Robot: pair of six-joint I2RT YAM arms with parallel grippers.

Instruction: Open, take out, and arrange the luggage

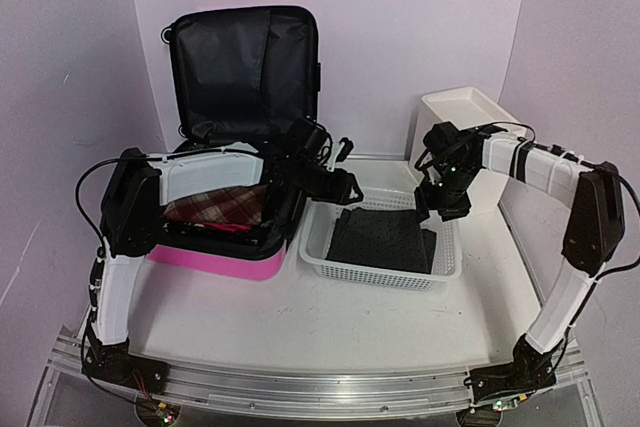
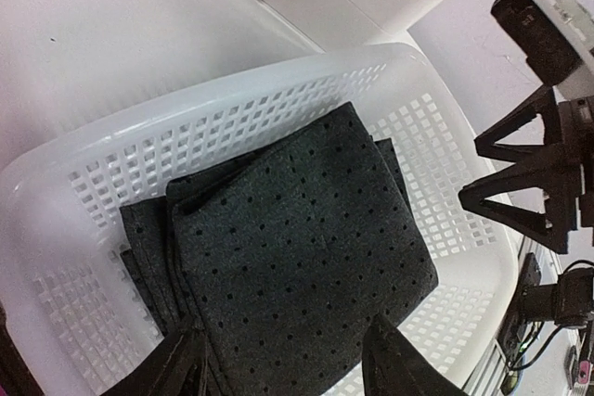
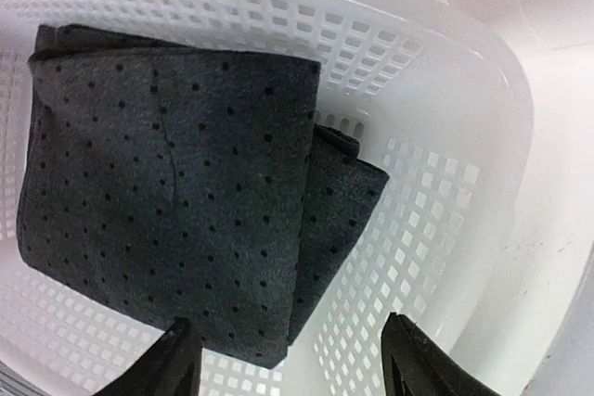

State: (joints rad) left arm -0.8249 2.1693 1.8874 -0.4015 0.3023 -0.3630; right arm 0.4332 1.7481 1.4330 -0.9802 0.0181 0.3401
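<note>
Within the white mesh basket (image 1: 372, 273), a folded grey cloth (image 1: 385, 239) leaves bare floor along the walls; left gripper (image 2: 288, 351) and right gripper (image 3: 288, 338) hover above, jaws apart, empty.

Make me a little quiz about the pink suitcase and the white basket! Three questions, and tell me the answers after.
1. True or false: the suitcase is shut.
2. What lies in the basket? A) a dark dotted cloth B) a ball C) a shoe
3. Fill in the gap: the plaid cloth lies inside the ____.

Key: 1 false, it stands open; 2 A; 3 suitcase.
</note>
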